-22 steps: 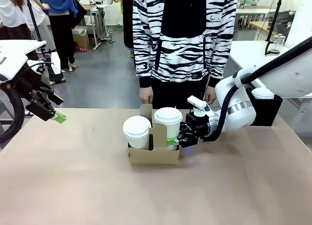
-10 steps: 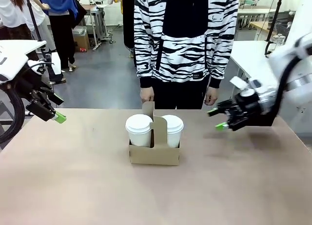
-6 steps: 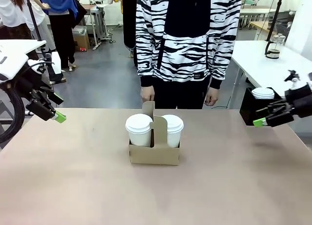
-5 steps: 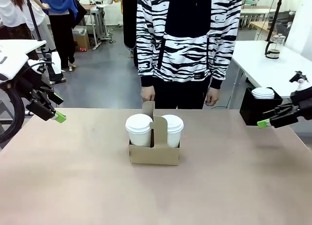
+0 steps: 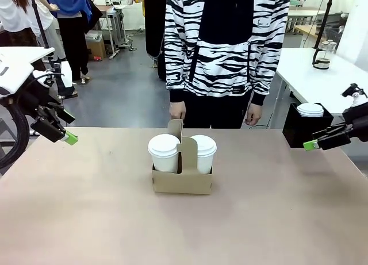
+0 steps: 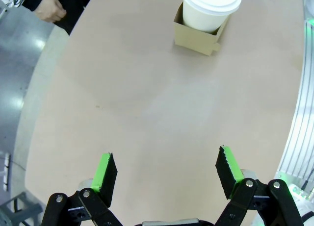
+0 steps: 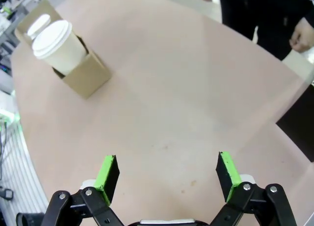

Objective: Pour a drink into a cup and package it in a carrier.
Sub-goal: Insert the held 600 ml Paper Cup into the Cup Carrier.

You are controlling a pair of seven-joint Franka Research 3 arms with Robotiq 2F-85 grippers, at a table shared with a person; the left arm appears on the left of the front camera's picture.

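The brown cardboard carrier (image 5: 181, 182) stands mid-table with two white lidded cups in its slots, a left cup (image 5: 162, 154) and a right cup (image 5: 203, 153). The lids hide any drink. My left gripper (image 5: 68, 127) hovers open over the table's left edge. Far from the carrier, my right gripper (image 5: 315, 140) hangs open at the right edge. The left wrist view shows my open left gripper (image 6: 166, 167) above bare table, with a cup (image 6: 211, 8) and the carrier (image 6: 196, 35) far ahead. My right gripper (image 7: 167, 172) is also open, the cup (image 7: 59, 45) and carrier (image 7: 86, 78) off to the upper left.
A person in a striped top stands at the far edge, hands (image 5: 177, 110) hanging just behind the carrier. A black box (image 5: 298, 130) with stacked white lids (image 5: 310, 109) sits at the right edge beside my right gripper. A glass pitcher (image 5: 323, 53) stands on the white table behind.
My right gripper let go of the right cup in the carrier and drew back to the table's right edge, by the black box. The left arm stayed still.
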